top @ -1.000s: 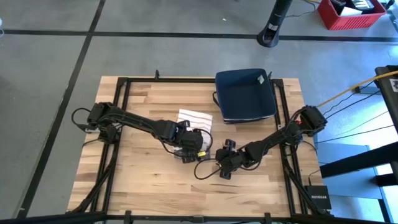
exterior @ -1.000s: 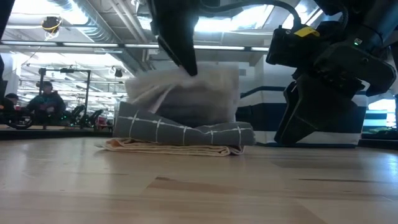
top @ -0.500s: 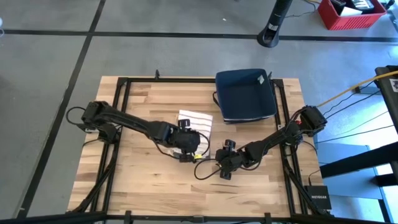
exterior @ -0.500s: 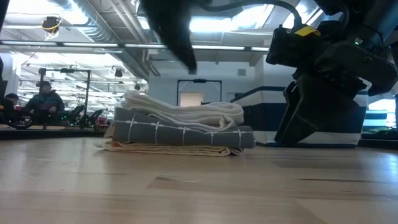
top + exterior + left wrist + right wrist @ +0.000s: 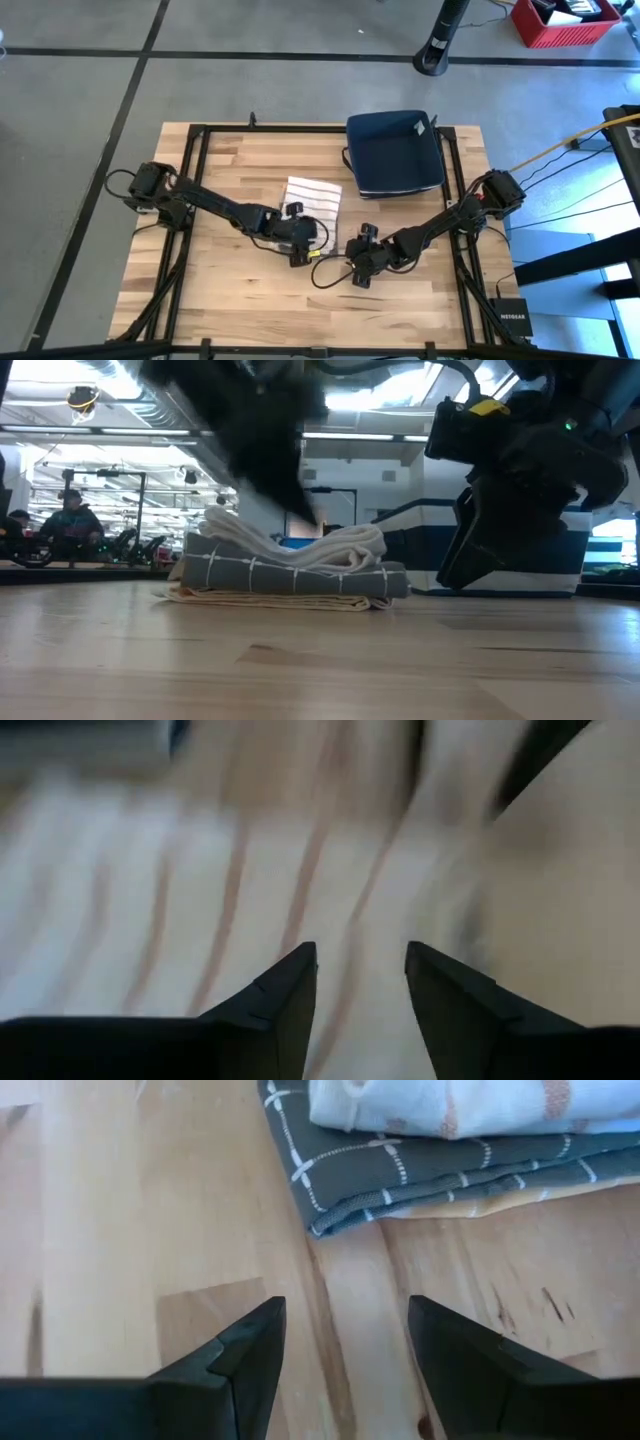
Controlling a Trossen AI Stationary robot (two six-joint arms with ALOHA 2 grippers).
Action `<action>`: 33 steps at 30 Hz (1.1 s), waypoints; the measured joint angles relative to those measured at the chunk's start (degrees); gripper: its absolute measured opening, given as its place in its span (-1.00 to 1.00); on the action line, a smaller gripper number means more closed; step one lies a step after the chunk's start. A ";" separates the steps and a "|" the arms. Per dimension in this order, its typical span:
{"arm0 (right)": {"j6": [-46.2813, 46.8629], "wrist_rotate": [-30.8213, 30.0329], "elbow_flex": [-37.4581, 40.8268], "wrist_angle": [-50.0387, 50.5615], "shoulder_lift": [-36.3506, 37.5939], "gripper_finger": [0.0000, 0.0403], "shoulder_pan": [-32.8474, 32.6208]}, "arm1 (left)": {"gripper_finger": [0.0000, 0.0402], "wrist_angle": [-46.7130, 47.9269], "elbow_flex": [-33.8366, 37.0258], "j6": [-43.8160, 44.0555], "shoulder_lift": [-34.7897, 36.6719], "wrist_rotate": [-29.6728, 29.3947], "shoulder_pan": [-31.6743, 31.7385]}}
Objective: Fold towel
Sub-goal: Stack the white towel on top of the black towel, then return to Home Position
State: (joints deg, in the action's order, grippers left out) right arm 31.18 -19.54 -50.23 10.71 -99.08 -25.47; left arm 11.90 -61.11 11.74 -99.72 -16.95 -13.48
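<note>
Since a second ago the white striped towel has dropped from a raised, draped shape to a flat fold on the stack, and the left arm has lowered toward the stack.

Table: wood top, dark frame; blue bin at far right, not involved.

Stack, mid-table: white striped towel on top, over a grey checked towel, over a tan towel at the bottom. In the high view only the striped one shows.

Left gripper: just above the stack's near part. Wrist view shows its fingers parted with nothing between them; striped cloth blurred just ahead of them. It holds nothing.

Right gripper: low over bare wood, right of and nearer than the stack, apart from it. Fingers stand well apart, empty; the grey towel's corner lies just ahead.

Step, as judged: fold of the top towel released, left arm lowering. Top layer looks rumpled at its right end in the low view. Next move probably calls for a tidy-up press or squaring of that edge, or simply both arms clearing away; a low pass near the stack could drag the top layer askew.
</note>
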 joint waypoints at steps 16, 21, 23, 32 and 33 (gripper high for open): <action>-17.77 -4.09 -1.46 6.62 27.55 -0.08 0.19 | -0.58 0.98 11.77 -7.22 36.79 -8.40 -4.70; -21.14 9.61 11.46 -11.21 39.82 -0.44 6.41 | -0.81 -11.44 25.45 -7.56 46.31 -3.70 -3.45; -21.13 15.78 16.89 -17.70 43.60 -0.62 10.11 | -0.90 -14.18 29.21 -7.40 49.36 -3.44 -3.11; -20.96 20.66 35.56 -32.81 59.19 -0.91 18.17 | -0.96 -14.80 38.69 -5.71 61.42 -5.82 -1.70; -20.95 20.70 36.90 -33.62 60.66 -0.90 18.56 | -0.96 -14.74 39.45 -5.71 62.59 -5.76 -1.70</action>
State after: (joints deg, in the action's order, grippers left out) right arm 10.23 1.16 -13.33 -22.91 -38.42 -6.91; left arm -2.84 -21.66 6.02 -37.13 -22.71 -15.18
